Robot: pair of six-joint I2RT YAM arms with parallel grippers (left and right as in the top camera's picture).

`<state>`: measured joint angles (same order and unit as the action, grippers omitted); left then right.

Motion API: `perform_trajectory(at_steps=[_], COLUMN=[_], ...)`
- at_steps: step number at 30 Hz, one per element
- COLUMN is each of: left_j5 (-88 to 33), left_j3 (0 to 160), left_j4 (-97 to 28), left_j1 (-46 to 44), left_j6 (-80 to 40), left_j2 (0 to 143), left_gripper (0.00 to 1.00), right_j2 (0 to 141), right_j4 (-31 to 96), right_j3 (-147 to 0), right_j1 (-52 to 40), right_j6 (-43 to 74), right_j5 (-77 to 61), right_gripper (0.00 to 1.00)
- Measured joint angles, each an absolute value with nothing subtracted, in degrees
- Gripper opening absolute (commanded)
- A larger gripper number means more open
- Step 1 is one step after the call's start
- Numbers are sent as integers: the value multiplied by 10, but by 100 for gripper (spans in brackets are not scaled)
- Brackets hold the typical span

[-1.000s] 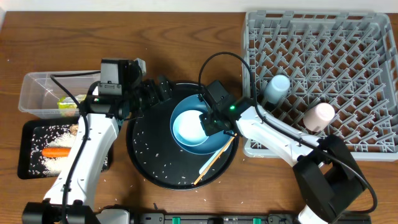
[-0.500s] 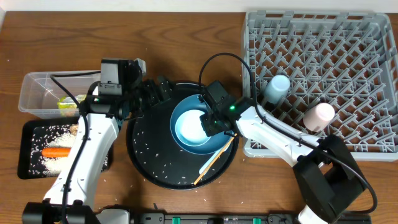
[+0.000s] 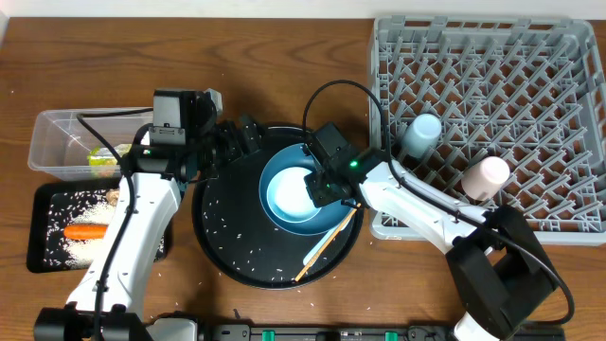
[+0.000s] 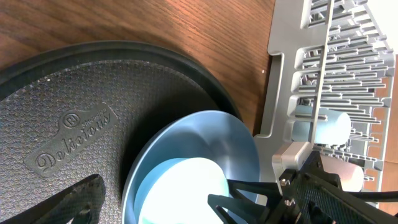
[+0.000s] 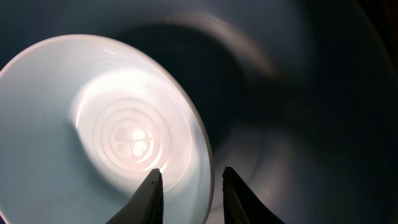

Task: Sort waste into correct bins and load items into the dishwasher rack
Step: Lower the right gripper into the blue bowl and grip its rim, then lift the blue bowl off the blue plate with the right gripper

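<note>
The pale-blue bowl (image 3: 287, 195) sits inside the dark-blue plate (image 3: 333, 214) on the round black tray (image 3: 222, 242). My right gripper (image 3: 317, 186) is open at the bowl's right edge. In the right wrist view its jaws (image 5: 189, 171) straddle the bowl's (image 5: 93, 118) rim, one finger inside and one over the plate (image 5: 298, 124), with small gaps either side. My left gripper (image 3: 243, 138) hovers wide open and empty over the tray's upper-left rim; both of its fingers (image 4: 71, 200) show. Chopsticks (image 3: 327, 242) lean on the plate's lower right. The dishwasher rack (image 3: 530, 85) holds a light-blue cup (image 3: 419, 133) and a pink cup (image 3: 486, 176).
At the left stand a clear tub (image 3: 52, 142) with a yellow-green wrapper (image 3: 104, 157) and a black rectangular tray (image 3: 43, 251) with a carrot (image 3: 85, 230) and rice. Loose rice grains (image 3: 237, 248) dot the round tray.
My right gripper's jaws have parted a little at the bowl's rim. The bowl, the plate and the left arm have stayed put.
</note>
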<state>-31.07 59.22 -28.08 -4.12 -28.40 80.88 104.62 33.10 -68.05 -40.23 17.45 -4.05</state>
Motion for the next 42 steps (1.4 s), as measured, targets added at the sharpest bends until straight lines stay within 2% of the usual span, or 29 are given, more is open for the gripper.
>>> perform_trajectory(at_steps=[5, 9, 15, 26, 31, 38, 42], left_j5=[-311, -311, -311, -311, -311, -311, -311], left_j3=[592, 592, 592, 592, 592, 592, 592], left_j4=[-281, -281, -281, -281, -281, -281, -281], left_j1=[-41, -41, -41, -41, -41, -41, -41], left_j6=[-284, -284, -284, -284, -284, -284, -284], left_j2=[809, 809, 809, 809, 809, 809, 809], left_gripper=[98, 98, 98, 98, 98, 98, 98], right_j2=[1046, 1046, 1046, 1041, 976, 824, 758], right_j4=[314, 293, 281, 281, 291, 420, 500], right_j3=[-668, -651, -648, -656, -680, -703, -704], right_j1=[-402, -402, -402, -401, -390, -331, -249], right_j6=[175, 175, 174, 176, 176, 174, 155], right_j5=[-40, -40, -40, -38, -29, 70, 144], right_gripper=[26, 24, 1, 1, 1, 1, 1])
